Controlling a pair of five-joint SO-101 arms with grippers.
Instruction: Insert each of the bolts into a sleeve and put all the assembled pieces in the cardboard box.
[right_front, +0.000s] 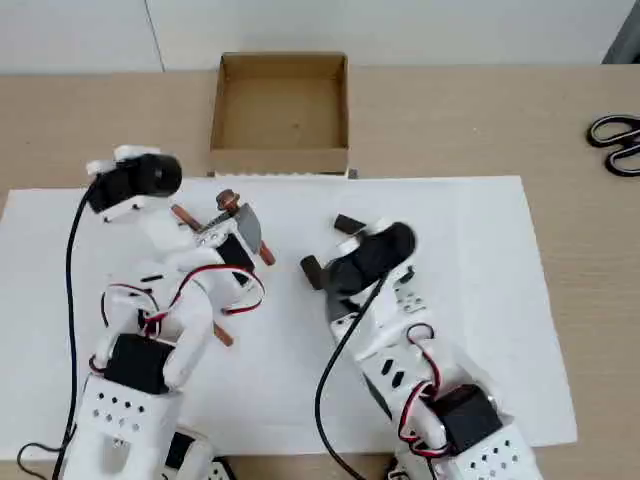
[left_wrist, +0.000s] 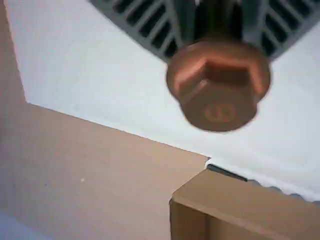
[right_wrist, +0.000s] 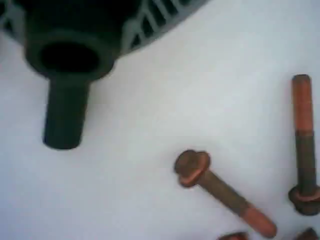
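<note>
My left gripper (right_front: 230, 218) is shut on a copper bolt (right_front: 228, 201), a little in front of the cardboard box (right_front: 280, 110). In the left wrist view the bolt's hex head (left_wrist: 218, 85) faces the camera between the grey jaws, with a box corner (left_wrist: 235, 210) beyond. My right gripper (right_front: 320, 272) is shut on a black sleeve (right_front: 311, 270) near the middle of the white sheet. The sleeve's open bore (right_wrist: 67, 56) faces the right wrist camera. A second sleeve (right_front: 349, 224) lies behind that gripper. Loose bolts (right_front: 266, 255) (right_front: 183, 215) (right_front: 222, 337) lie on the sheet; two (right_wrist: 220, 192) (right_wrist: 302, 145) lie ahead of the held sleeve.
The white paper sheet (right_front: 480, 300) covers most of the wooden table. Scissors (right_front: 615, 142) lie at the far right edge. The box is open and nothing shows inside it.
</note>
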